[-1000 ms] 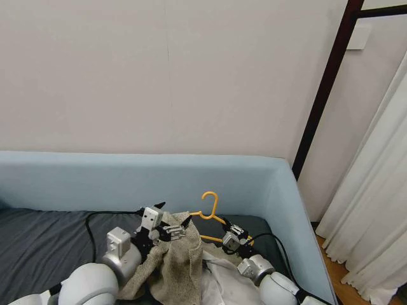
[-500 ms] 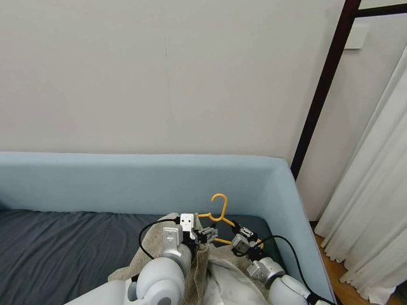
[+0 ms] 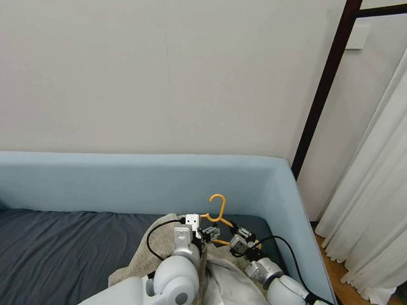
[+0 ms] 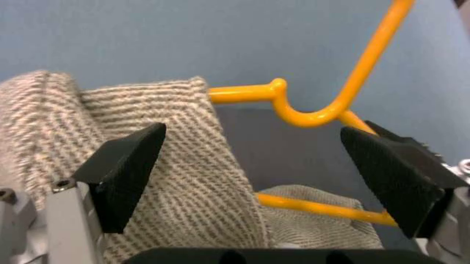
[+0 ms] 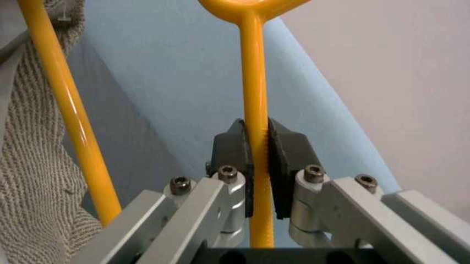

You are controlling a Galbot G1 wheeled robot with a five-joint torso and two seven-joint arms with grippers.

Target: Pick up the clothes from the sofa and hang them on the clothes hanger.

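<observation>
A yellow hanger point(image 3: 218, 206) stands above the sofa's right end, its hook up. My right gripper point(image 3: 241, 241) is shut on its right arm, with the pads point(image 5: 283, 151) pressed on either side. A beige knit garment point(image 3: 162, 254) is draped over the hanger's left arm point(image 4: 242, 92) and hangs down beneath my left forearm. My left gripper point(image 3: 205, 230) is right at the hanger with its fingers point(image 4: 121, 168) spread wide open; the knit cloth point(image 4: 169, 165) lies between them, not pinched.
The sofa has a light blue back point(image 3: 127, 181) and a dark grey seat point(image 3: 51, 248). A white garment point(image 3: 222, 283) lies by my right arm. A dark rack pole point(image 3: 324, 89) and white curtains point(image 3: 375, 210) stand to the right.
My left arm has moved rightward to the hanger, and its gripper still stands open. The hanger has shifted slightly right.
</observation>
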